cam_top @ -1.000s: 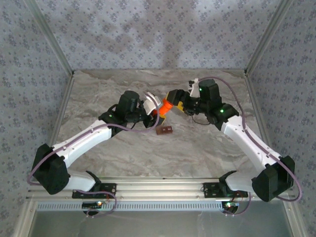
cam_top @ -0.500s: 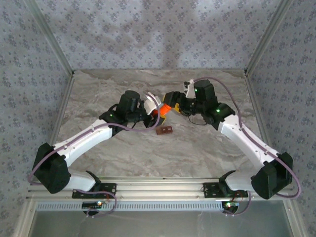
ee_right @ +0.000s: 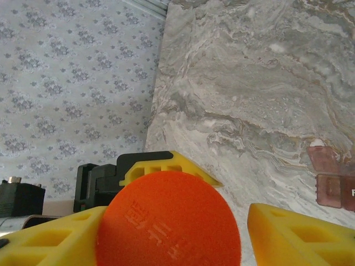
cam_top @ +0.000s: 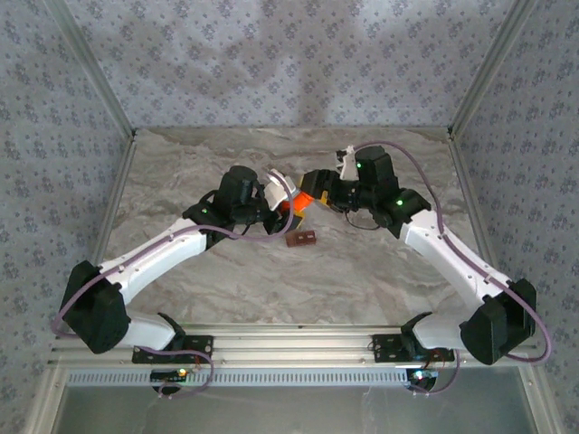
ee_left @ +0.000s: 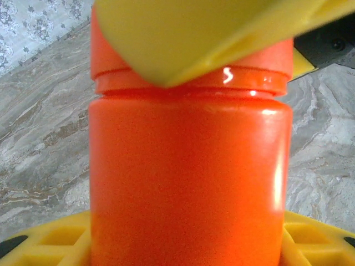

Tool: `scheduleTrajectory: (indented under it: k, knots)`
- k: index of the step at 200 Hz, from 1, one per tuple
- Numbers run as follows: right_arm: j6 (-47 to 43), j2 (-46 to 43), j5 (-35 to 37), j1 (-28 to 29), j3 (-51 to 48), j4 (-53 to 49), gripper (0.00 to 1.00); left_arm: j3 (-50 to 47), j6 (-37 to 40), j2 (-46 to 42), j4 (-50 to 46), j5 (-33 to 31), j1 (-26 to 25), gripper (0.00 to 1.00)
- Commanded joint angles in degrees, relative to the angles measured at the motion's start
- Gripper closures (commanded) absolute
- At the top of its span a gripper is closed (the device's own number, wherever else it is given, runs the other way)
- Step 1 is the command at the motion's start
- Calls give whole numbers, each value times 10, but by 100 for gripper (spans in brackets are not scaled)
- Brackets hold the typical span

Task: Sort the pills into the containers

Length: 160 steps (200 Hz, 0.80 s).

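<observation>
Grey marble-look table point(cam_top: 362, 271), floral-print walls point(cam_top: 271, 72). Left claw point(ee_left: 188, 244) clamps glossy orange plastic bottle point(ee_left: 188, 177); right claw point(ee_right: 177, 238) part-open round its embossed cap point(ee_right: 161, 210). Reddish-brown strip of square cells point(cam_top: 301, 240) flat on table nearby.

We see the bottle point(ee_left: 188, 183) between the left gripper point(cam_top: 282, 199) and right gripper point(cam_top: 315, 192). The strip point(cam_top: 301, 240) lies on the table point(cam_top: 362, 280) just before it.

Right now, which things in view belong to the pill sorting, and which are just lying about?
Job:
orange bottle, held by the left gripper
its cap, between the open jaws of the right gripper
reddish-brown cell strip, lying flat

Just there:
marble table
patterned walls
metal frame
</observation>
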Motion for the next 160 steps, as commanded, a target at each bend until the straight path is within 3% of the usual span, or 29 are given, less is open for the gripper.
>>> scheduleTrajectory:
  k: [1,74,129,142,160]
  knots:
    - [-11,-19,-5,-8,11,-15,30,22,2,-1,20,16,0,100]
    - [-22,-20,-33,-19,9,-8,46,25,2,-1,21,16,0,100]
    - [-74,8,-99,-26,10,13,47,26,2,-1,18,15,0,100]
    - [-126,18,-127,-27,15,3,50,25,1,-2,18,15,0,100]
    - [-272,22,-168,-29,43,-21,50,24,2,-3,18,15,-1,100]
